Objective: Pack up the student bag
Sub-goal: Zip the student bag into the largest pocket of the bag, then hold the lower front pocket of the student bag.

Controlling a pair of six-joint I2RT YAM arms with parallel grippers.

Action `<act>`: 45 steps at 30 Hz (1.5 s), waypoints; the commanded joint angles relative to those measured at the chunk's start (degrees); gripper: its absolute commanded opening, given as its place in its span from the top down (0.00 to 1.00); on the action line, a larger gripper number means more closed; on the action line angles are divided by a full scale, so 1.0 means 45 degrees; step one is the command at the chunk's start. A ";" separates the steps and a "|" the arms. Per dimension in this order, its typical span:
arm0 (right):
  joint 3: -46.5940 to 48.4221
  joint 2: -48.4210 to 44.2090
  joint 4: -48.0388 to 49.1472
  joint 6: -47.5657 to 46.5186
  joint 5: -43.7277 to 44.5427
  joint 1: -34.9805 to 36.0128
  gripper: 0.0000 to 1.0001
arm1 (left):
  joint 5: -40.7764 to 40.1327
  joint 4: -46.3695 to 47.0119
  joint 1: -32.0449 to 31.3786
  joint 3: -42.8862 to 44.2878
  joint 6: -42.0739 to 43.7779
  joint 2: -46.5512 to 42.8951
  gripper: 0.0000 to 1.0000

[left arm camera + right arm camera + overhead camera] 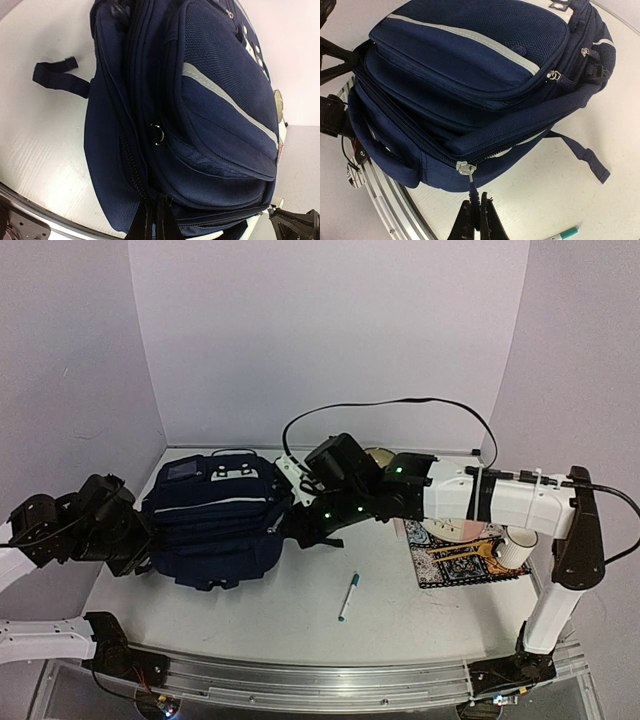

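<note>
The right gripper [480, 215], clamped on the zipper pull [471, 181], should draw steadily while the left gripper [152, 222], pinching the bag's [220, 100] edge, braces it.

Navy student bag [212, 528] — grey stripe, pale patch — front side up, left of centre.

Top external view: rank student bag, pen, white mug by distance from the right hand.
1. student bag: gripped by the right hand, on its left.
2. pen: loose, toward the near edge.
3. white mug: far right.
</note>
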 commanded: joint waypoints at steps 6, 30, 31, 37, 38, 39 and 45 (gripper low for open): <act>0.1012 0.0840 -0.0520 -0.0271 -0.0817 -0.0485 1.00 | -0.3489 -0.1927 0.0293 0.1792 0.3083 0.1249 0.79; 0.2121 0.1536 -0.0097 -0.0246 -0.1184 -0.0396 1.00 | 0.8250 0.7629 0.0258 0.1317 1.3372 0.4761 0.46; 0.2172 0.1536 -0.0103 -0.0236 -0.1175 -0.0392 1.00 | 0.8380 0.7622 0.0241 0.1236 1.3435 0.4931 0.46; 0.2200 0.1459 -0.0121 -0.0122 -0.1145 -0.0393 1.00 | 0.8455 0.7922 -0.0006 0.1149 1.3622 0.5927 0.46; 0.2199 0.1447 -0.0115 -0.0102 -0.1169 -0.0395 1.00 | 0.8458 0.7959 -0.0076 0.1257 1.3648 0.6144 0.46; 0.2195 0.1441 -0.0121 -0.0080 -0.1185 -0.0396 1.00 | 0.8432 0.7999 -0.0166 0.1328 1.3692 0.6290 0.46; 0.2008 0.1314 -0.0120 0.0021 -0.1009 -0.0396 1.00 | 0.8483 0.8066 -0.0595 0.1402 1.3702 0.7034 0.47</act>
